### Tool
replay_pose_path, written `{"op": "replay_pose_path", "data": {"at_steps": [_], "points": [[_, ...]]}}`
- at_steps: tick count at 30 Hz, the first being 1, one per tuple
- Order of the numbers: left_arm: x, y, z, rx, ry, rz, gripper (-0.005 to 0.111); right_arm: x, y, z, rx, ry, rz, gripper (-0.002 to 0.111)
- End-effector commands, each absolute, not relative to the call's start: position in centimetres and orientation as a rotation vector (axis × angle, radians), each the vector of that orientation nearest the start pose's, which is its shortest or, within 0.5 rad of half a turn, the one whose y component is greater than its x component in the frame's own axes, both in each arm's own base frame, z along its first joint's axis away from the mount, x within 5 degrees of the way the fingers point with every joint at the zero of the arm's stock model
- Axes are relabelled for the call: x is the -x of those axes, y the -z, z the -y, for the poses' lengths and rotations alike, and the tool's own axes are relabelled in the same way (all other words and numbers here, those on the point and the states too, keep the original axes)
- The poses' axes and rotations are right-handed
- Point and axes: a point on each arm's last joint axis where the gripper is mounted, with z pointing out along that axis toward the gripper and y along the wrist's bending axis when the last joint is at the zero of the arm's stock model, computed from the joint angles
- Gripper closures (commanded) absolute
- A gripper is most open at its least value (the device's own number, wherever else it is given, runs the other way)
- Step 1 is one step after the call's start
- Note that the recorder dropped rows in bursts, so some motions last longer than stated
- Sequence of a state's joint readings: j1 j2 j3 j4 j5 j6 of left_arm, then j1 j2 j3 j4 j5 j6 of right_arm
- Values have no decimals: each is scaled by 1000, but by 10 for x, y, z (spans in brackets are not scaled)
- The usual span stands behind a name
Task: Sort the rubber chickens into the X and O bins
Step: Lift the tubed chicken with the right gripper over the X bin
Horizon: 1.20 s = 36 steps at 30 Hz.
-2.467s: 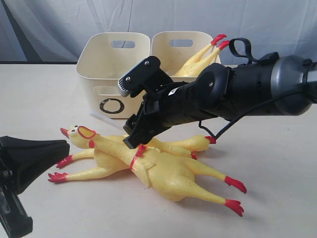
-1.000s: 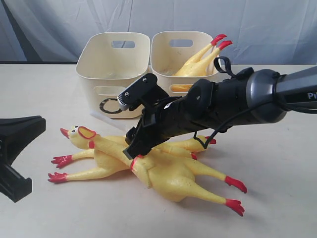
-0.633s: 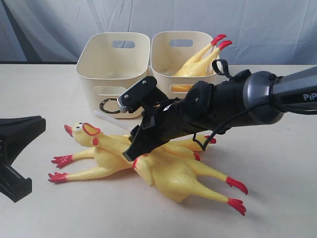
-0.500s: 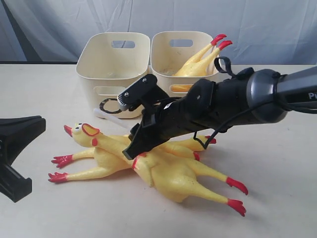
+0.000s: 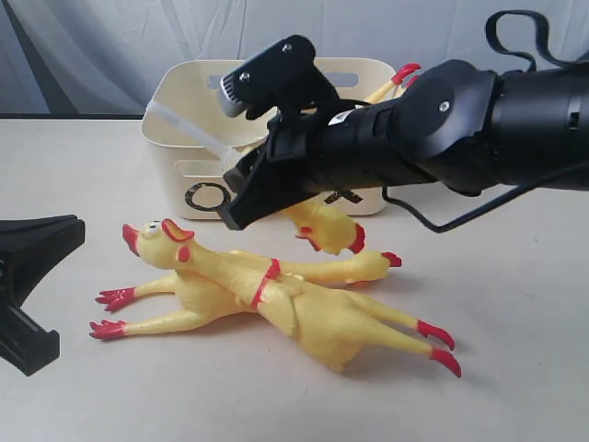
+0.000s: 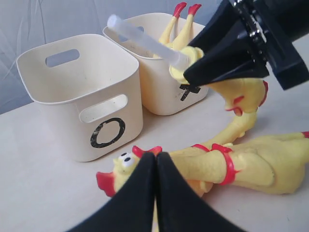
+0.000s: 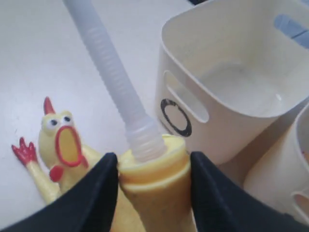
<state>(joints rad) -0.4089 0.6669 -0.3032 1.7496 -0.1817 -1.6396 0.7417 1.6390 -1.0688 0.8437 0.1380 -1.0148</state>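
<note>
At the near left corner of the tabletop, the black left gripper [image 6: 155, 162] has its jaws pressed together on nothing. Just beyond it, towards the middle, two long rubber chickens lie crossed and touching. The upper yellow chicken [image 5: 313, 313] has its open-beaked head towards the left edge and its red feet towards the near right. The lower yellow chicken [image 5: 198, 296] lies under it with its red feet towards the left edge. Above and behind them, the black right gripper [image 7: 153, 186] has its jaws clamped on one end of a third yellow rubber chicken [image 5: 324, 224]. This one hangs clear of the tabletop in front of the bins. A white ribbed tube [image 7: 108, 67] stands out of the gripped end. Towards the far edge two cream plastic tubs stand side by side. The cream tub marked O [image 5: 184, 157] is on the left. The cream tub marked X [image 6: 157, 87] on the right holds a fourth yellow rubber chicken [image 6: 186, 30], its red feet sticking up over the rim.
</note>
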Motion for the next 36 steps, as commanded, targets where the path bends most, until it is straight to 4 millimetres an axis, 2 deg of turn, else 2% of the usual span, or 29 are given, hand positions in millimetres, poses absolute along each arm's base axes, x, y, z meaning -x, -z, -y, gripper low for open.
{"op": "replay_pose_path", "data": {"at_steps": [1, 7, 14, 19, 23, 28, 36], "points": [[-116, -254, 68, -595, 384, -1790, 107, -271, -278, -247, 883, -359, -1824, 109], [-116, -254, 68, -595, 384, -1790, 107, -288, -296, -232, 556, -230, -1718, 109], [-115, -254, 69, -601, 391, -1790, 107, -296, -311, -226, 374, -209, -1543, 109], [-115, -253, 69, -609, 401, -1790, 107, -308, -300, -235, 394, -141, -1427, 109], [-115, -253, 69, -609, 401, -1790, 107, -327, -286, -249, 404, -126, -1433, 109], [-114, -253, 70, -611, 403, -1790, 107, -351, -282, -261, 367, -119, -1419, 109], [-114, -253, 70, -618, 412, -1789, 107, -384, -267, -254, 219, -98, -1495, 109]]}}
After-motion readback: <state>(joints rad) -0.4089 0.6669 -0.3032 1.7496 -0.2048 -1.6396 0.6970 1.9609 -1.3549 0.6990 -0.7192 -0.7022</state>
